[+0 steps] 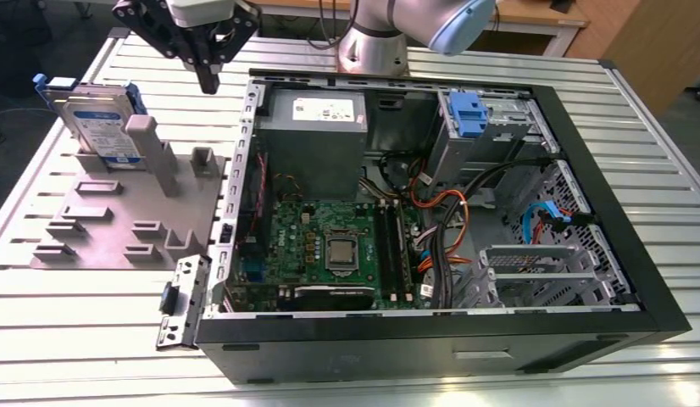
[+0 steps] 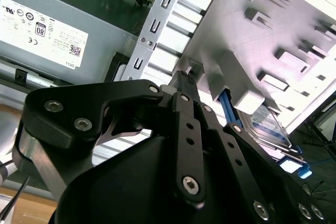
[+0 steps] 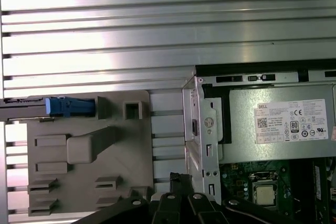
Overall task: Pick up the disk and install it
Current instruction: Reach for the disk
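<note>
Exterior view: gripper (image 1: pixel 208 83) jaws clenched, empty; disk (image 1: pixel 98 127) upright on grey stand (image 1: pixel 107 216), near the jaws, apart.

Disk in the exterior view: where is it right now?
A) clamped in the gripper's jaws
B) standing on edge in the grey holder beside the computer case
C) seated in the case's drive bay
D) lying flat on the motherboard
B: the disk stands on edge in the grey holder at the exterior view's left, outside the computer case, with the gripper above and apart from it.
</note>
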Controlling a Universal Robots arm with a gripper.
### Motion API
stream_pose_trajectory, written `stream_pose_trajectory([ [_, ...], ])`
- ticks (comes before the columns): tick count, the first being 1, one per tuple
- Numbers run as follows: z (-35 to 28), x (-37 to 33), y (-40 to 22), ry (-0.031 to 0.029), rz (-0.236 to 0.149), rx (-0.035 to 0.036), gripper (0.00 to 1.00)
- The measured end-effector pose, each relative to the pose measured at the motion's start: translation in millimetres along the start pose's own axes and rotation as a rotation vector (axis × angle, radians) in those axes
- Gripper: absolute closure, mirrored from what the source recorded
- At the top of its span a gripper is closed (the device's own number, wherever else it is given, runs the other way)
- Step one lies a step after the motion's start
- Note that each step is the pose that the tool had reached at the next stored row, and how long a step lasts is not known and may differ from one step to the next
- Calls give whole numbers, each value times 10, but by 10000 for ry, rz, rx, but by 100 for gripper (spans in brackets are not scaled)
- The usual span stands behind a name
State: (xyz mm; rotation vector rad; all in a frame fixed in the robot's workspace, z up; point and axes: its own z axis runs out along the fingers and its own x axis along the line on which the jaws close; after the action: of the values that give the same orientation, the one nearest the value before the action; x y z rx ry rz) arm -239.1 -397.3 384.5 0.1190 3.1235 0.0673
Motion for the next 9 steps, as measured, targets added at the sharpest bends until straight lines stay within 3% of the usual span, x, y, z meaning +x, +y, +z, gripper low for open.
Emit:
stream_pose_trajectory([
  [9,0,20,-2,0,0,0,89],
])
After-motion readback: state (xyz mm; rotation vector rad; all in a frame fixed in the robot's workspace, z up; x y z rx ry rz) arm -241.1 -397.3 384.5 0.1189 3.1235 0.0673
